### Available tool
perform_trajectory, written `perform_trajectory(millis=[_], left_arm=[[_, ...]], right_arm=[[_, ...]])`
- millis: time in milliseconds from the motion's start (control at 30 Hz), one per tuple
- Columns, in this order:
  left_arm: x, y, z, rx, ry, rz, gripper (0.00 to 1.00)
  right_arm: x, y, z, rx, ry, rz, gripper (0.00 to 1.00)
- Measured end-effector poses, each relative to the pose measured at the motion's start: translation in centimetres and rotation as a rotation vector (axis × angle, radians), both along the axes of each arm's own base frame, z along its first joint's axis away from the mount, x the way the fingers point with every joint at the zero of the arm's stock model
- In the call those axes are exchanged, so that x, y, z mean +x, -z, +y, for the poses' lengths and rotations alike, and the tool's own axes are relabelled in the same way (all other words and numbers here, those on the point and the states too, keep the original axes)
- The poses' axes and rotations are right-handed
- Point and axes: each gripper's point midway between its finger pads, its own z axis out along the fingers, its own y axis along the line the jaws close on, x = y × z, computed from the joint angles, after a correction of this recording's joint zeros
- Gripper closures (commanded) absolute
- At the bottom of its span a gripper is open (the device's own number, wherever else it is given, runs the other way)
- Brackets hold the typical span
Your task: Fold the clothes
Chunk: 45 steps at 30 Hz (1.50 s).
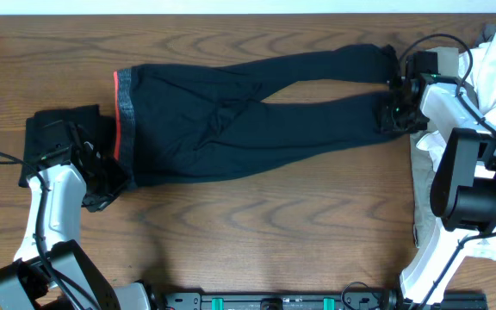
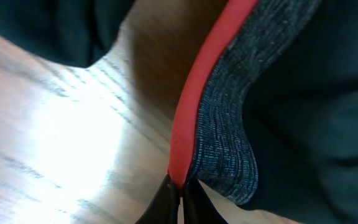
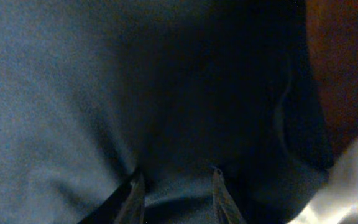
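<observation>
Dark navy trousers (image 1: 231, 120) lie flat across the table, with the grey and red waistband (image 1: 123, 103) at the left and the two legs running right. My left gripper (image 1: 113, 175) is at the waistband's lower corner. In the left wrist view its jaws (image 2: 181, 190) are shut on the red edge of the waistband (image 2: 194, 93). My right gripper (image 1: 392, 114) is at the leg cuffs. In the right wrist view its fingers (image 3: 176, 186) are apart and pressed onto the dark fabric (image 3: 104, 93), with a fold of it between them.
A folded dark garment (image 1: 54, 129) lies at the far left beside the left arm. A heap of white cloth (image 1: 489, 60) lies at the right edge, partly under the right arm. The wooden table (image 1: 274, 215) shows in front of the trousers.
</observation>
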Motion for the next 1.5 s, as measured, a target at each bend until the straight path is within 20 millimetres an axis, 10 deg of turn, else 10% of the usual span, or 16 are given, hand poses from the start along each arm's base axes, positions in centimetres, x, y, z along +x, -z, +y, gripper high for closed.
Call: perform_trajectory(millis=[433,700,967,1200,1500], left_arm=[[-3.2,0.4,1.6,0.105,-0.017,0.147,0.94],[-3.7,0.4,2.9,0.162,-0.038,0.172,0.94],[-4.1,0.3,3.6,0.185,-0.071,0.184,0.94],[-3.8,0.3,3.3,0.161,-0.070,0.169,0.55],[-1.0,-2.9,1.9,0.088,-0.033,-0.012,0.51]], right_arm=[[-10.2,-0.2,1.0,0.040,0.009,0.414,0.59],[-12.9,-0.7,1.3,0.053,0.009,0.536,0.59],[-13.6,-1.0,1.6,0.067,0.011,0.566,0.58],[-13.0,-0.8,1.8,0.081,0.013,0.540,0.54],[-11.0,-2.5,1.9,0.089,0.014,0.437,0.49]])
